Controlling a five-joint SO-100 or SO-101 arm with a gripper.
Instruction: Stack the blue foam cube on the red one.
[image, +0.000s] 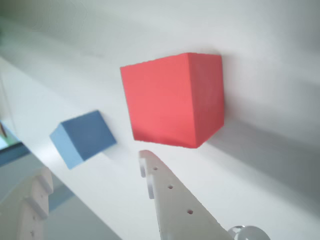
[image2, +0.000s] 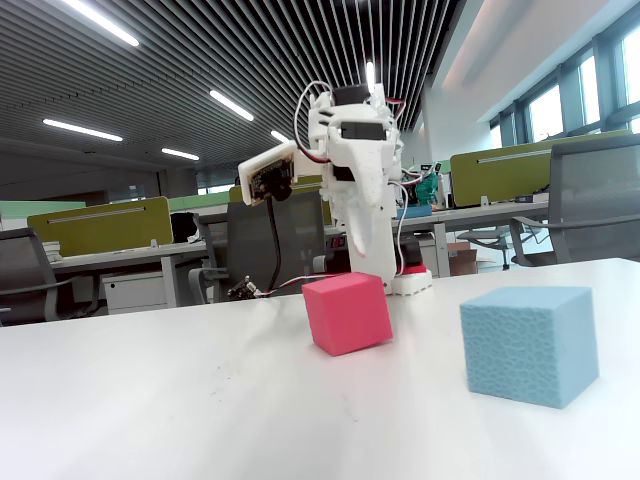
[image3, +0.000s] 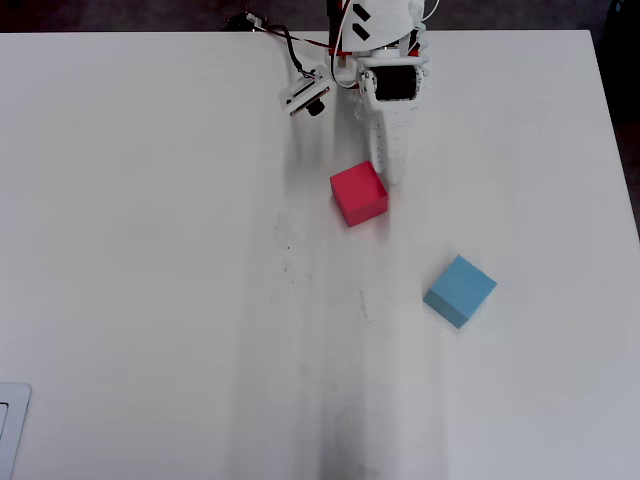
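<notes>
Pinkish-red smooth foam cube (image3: 358, 194) sits just beside the empty, parted white gripper (image3: 388, 178); light-blue porous foam cube (image3: 460, 290) lies well apart on the white table (image3: 150, 250).

Bright, even office light: ceiling strip lights (image2: 97, 22) and windows (image2: 560, 110) at right in the fixed view, with only soft, faint shadows under both cubes. The wrist view is soft and tilted, gripper fingers (image: 170, 195) blurred in the foreground, red one (image: 172, 99) casting a diffuse shadow. The overhead view is sharp and the white table (image3: 150, 250) is evenly exposed.
</notes>
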